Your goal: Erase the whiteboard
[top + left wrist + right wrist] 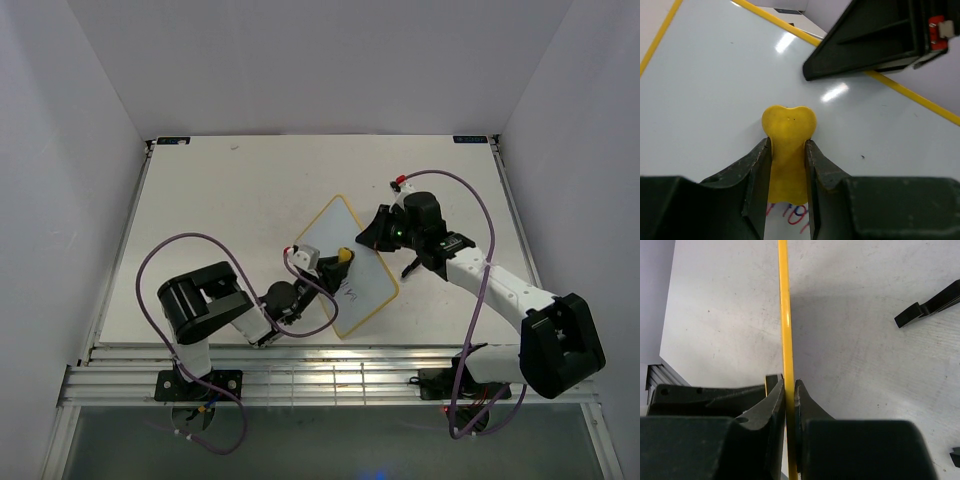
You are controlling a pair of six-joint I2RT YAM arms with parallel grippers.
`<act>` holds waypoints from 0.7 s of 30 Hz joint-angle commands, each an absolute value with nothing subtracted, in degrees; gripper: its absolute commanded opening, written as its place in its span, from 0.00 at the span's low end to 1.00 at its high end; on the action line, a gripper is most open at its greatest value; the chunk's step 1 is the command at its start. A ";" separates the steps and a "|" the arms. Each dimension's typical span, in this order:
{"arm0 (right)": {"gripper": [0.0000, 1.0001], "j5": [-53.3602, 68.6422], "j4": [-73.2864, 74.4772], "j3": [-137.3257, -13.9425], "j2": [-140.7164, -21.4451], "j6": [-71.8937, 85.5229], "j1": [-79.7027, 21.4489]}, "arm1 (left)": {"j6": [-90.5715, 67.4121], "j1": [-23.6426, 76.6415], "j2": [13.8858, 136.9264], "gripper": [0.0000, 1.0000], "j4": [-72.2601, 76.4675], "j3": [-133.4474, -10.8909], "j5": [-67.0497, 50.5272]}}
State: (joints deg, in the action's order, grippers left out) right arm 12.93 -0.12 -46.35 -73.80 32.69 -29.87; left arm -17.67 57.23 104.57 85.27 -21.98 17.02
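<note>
A small yellow eraser (788, 131) has a tip notched like a heart; the pale table (220, 200) shows faint specks; white walls (300, 60) enclose it; ribbed metal rails (330, 380) line its near edge.

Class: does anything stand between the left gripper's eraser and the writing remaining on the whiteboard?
Nothing visible does. The yellow eraser, pinched in the left gripper, sits on the whiteboard right beside the writing. The right gripper clamps its edge, off to one side.

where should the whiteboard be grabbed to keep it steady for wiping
By the thin yellow frame on its right edge, coming in from the right. The whiteboard is a thin panel, so only an edge can be pinched; the right pincer is shut on it there, leaving the face free for the eraser in the left pincer.
</note>
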 commanded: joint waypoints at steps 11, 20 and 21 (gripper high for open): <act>0.08 20.39 -3.16 -48.87 -75.41 34.19 -28.74 | -18.99 63.91 101.61 0.01 70.06 -20.40 15.02; 0.08 21.18 -3.16 -46.93 -74.71 33.31 -27.77 | -23.38 53.63 84.64 0.01 59.15 -15.82 18.46; 0.08 21.44 -3.25 -47.02 -74.71 33.31 -27.77 | -23.55 52.48 84.29 0.01 59.24 -15.47 18.11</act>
State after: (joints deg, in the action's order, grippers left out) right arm 19.18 -0.51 -46.98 -75.53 32.82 -27.79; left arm -21.65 55.40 87.24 63.94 -16.53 18.65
